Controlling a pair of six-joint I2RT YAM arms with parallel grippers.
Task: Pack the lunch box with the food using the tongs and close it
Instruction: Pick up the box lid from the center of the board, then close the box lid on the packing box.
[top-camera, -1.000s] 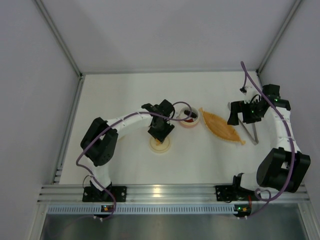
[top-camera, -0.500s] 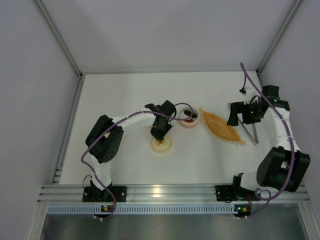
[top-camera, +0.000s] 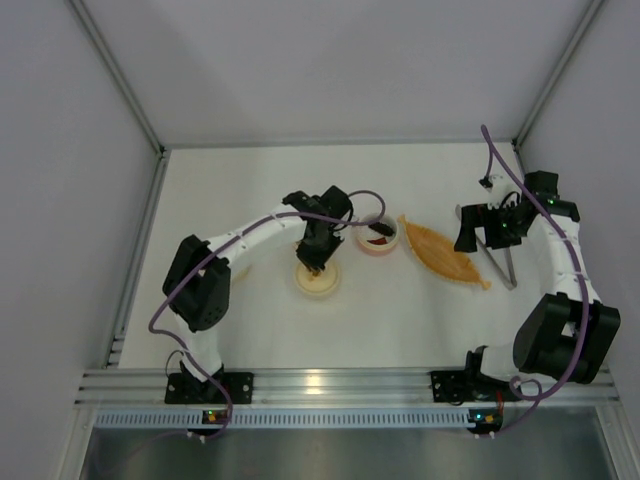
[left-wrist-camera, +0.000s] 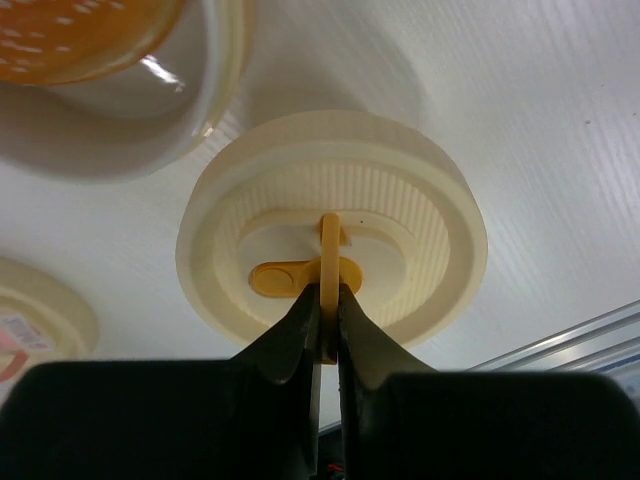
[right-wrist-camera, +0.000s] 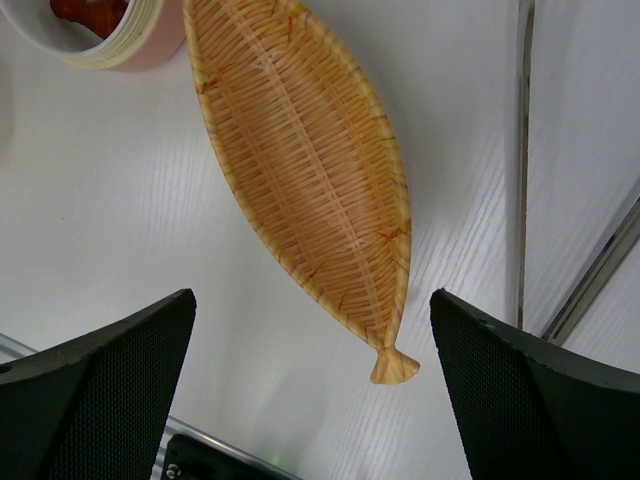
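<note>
My left gripper (left-wrist-camera: 328, 305) is shut on the upright yellow tab of a cream round lid (left-wrist-camera: 420, 200). In the top view this lid (top-camera: 318, 283) lies left of centre, with the left gripper (top-camera: 313, 262) right over it. The lunch box (top-camera: 378, 246), a small round bowl, stands just right of it with red and dark food (top-camera: 379, 233) inside. My right gripper (right-wrist-camera: 312, 400) hangs open above the tail of the orange woven tray (right-wrist-camera: 300, 150), holding nothing. The grey tongs (top-camera: 500, 264) lie on the table beside it, their thin arms (right-wrist-camera: 521, 150) right of the tray.
A white bowl (left-wrist-camera: 215, 70) with orange contents sits close to the lid at the upper left of the left wrist view. Another cream lid (left-wrist-camera: 40, 310) lies at that view's lower left. The table's metal rail (top-camera: 330, 385) runs along the near edge.
The left gripper closed on the lid's tab. The lid has shifted slightly up and left in the top view, and the left arm swung with it. The right arm stayed still.
</note>
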